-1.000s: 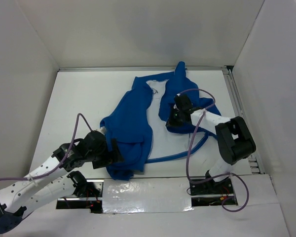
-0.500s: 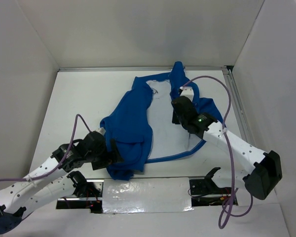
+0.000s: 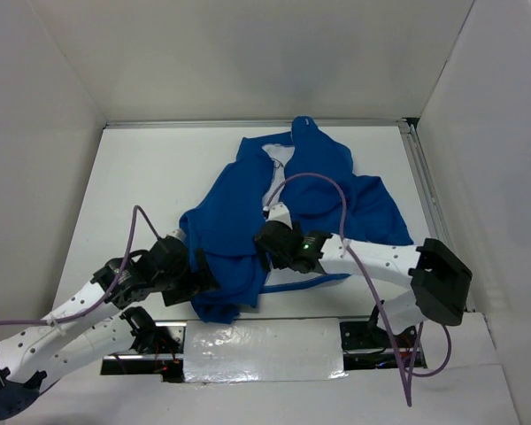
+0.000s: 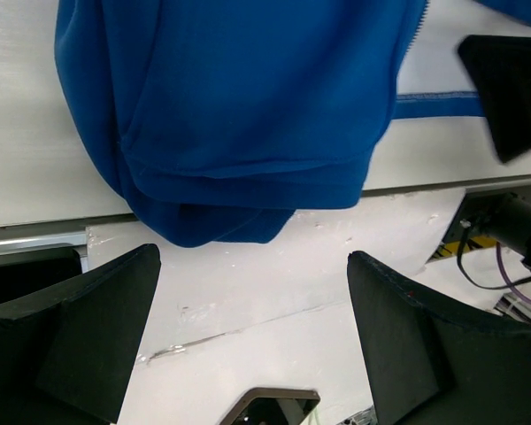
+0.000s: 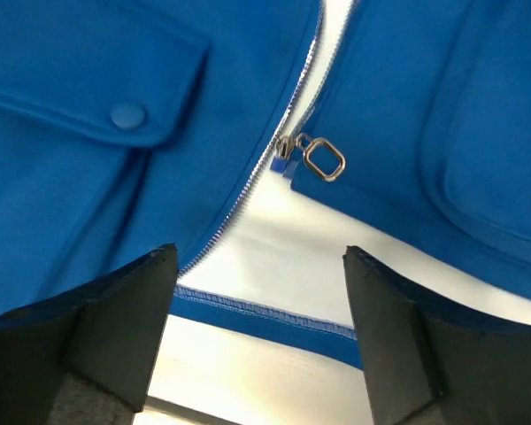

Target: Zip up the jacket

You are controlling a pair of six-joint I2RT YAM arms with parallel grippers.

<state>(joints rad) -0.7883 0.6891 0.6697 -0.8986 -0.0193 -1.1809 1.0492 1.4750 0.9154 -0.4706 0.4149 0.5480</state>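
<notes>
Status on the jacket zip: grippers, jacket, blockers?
Both open, nothing held: left gripper at jacket hem, right gripper hovering over zipper pull. Jacket front unzipped. Pull unobstructed.

Bright, even light from overhead fills every view. The white desk [image 3: 142, 177] carries only faint, soft shadows just beside the jacket [image 3: 239, 221]. In the wrist views its fabric is sharp, while the left tool [image 4: 252, 257] and right tool [image 5: 258, 252] below it look dark and blurred.
</notes>
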